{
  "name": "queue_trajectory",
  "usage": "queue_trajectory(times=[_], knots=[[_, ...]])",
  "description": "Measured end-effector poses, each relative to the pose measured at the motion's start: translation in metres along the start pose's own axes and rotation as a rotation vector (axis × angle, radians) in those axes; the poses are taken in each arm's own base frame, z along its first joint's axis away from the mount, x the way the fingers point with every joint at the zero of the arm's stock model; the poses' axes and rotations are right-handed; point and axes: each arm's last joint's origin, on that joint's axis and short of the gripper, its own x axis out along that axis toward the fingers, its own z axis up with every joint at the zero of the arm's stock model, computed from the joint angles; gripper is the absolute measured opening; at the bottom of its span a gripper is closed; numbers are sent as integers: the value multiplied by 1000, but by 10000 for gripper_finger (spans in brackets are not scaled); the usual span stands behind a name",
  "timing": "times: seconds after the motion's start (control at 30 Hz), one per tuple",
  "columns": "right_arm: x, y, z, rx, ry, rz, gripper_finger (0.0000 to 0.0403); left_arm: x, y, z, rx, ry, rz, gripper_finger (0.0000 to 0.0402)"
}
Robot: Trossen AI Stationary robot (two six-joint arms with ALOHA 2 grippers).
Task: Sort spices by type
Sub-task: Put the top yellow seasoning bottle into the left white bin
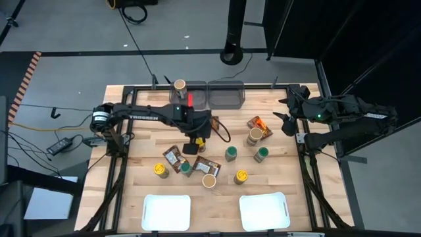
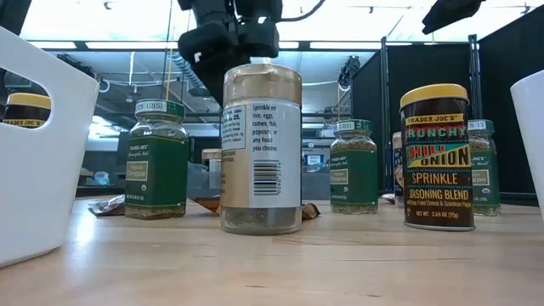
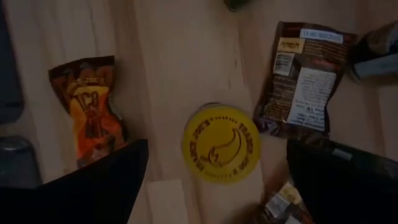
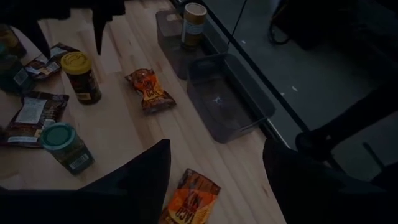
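Tan-lidded jar [image 2: 261, 146] is seen closest in the low view, upright on the table [image 1: 131, 191], flanked by green-lidded jars [image 2: 156, 160] and a yellow-lidded Crunchy Chili Onion jar [image 2: 436, 156]. Left gripper [image 3: 214, 171] is held over the table's middle, fingers spread wide and empty, directly above a yellow-lidded jar [image 3: 221, 144]; an orange packet [image 3: 91, 106] and a brown packet [image 3: 301, 79] are lying to either side of it. Right gripper [image 4: 214, 171] is parked at the table's right edge, fingers released, nothing held. Remaining spices are scattered mid-table; one jar [image 1: 179, 86] is standing in a grey bin [image 1: 225, 95] area at the far edge. Two white trays [image 1: 166, 212] are placed at the near edge.
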Motion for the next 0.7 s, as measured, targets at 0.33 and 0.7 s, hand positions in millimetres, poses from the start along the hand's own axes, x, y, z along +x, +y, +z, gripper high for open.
queue_trajectory(times=[0.33, 0.7], knots=[[0, 0, 0, 24, 3, 11, 261, 25, -5, -13, -26, 17, -15, 377], [0, 0, 0, 24, 3, 12, 260, 25, -4, -8, -25, -42, -11, 320]])
